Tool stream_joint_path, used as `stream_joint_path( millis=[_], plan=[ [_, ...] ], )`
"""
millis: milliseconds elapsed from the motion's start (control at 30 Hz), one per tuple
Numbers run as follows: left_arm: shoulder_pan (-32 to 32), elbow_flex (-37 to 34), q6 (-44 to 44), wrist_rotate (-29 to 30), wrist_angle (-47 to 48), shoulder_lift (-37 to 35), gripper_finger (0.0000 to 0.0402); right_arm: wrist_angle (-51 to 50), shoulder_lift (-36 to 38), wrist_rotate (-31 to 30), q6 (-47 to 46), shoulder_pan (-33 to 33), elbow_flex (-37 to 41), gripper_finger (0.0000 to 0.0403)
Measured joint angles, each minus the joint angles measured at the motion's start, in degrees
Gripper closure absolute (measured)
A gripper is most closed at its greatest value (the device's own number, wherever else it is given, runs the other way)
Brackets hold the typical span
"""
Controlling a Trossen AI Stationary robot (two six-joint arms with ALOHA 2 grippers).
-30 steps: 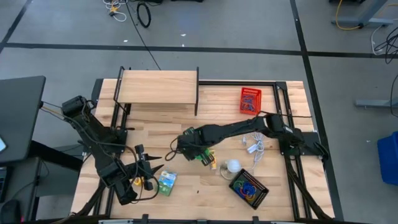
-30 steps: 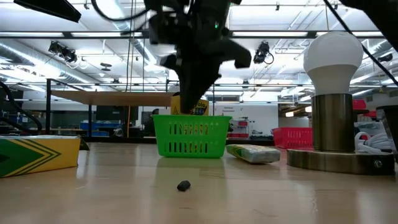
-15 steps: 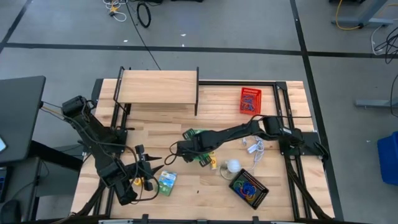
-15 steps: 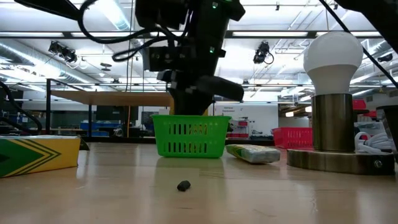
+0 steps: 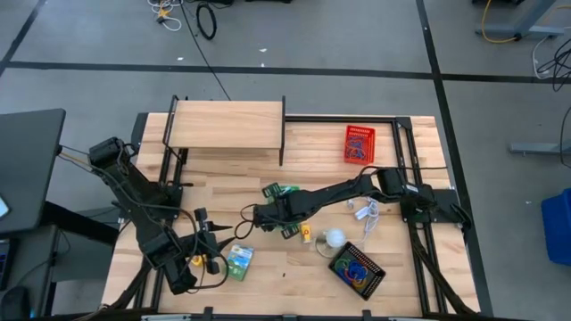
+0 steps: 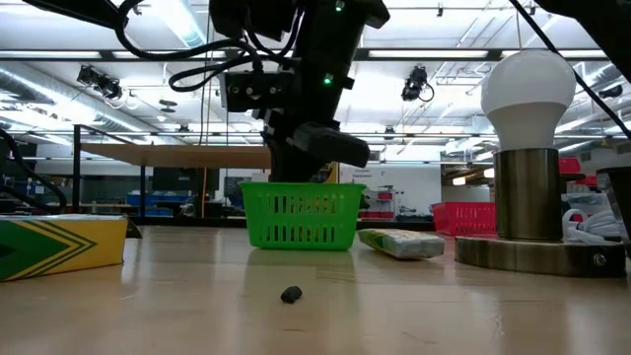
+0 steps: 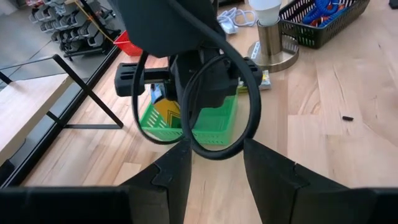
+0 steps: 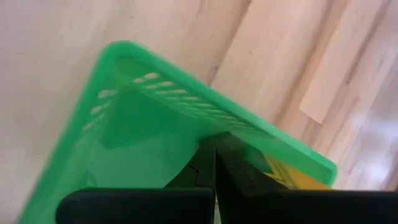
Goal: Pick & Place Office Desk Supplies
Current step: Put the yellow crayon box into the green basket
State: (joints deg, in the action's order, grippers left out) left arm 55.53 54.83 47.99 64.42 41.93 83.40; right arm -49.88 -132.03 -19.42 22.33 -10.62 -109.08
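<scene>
Where print shows, yellow packet (image 7: 165, 114) unreadable

Right end effector (image 6: 314, 176) above green basket (image 6: 301, 217).

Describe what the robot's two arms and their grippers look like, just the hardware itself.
Both arms are dark, near-black jointed links. The left arm trails loose black cables beside the left gripper. Its two fingers are flat, dark, angular plates. The right arm is slimmer; the right gripper has narrow black fingers, and a small green light glows on its wrist housing.
</scene>
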Motion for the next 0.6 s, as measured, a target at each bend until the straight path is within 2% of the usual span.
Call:
stream_joint_path(
  millis=[200,433,600],
  plan=[
    [-0.02,0.00,-0.07,0.00,0.00,0.00,0.0248,-4.11,0.00,6.55,-1.11,-0.31,0.00,0.0403],
    [0.00,0.00,-0.06,0.00,-0.07,0.00,0.0248,-3.57,-0.01,3.59,-0.86,0.38,0.00,0.0403],
    [0.00,0.00,-0.04,0.00,-0.11,0.00,0.0248,-1.74,-0.63,-2.11,-1.58,0.83,0.04,0.0403]
  ],
)
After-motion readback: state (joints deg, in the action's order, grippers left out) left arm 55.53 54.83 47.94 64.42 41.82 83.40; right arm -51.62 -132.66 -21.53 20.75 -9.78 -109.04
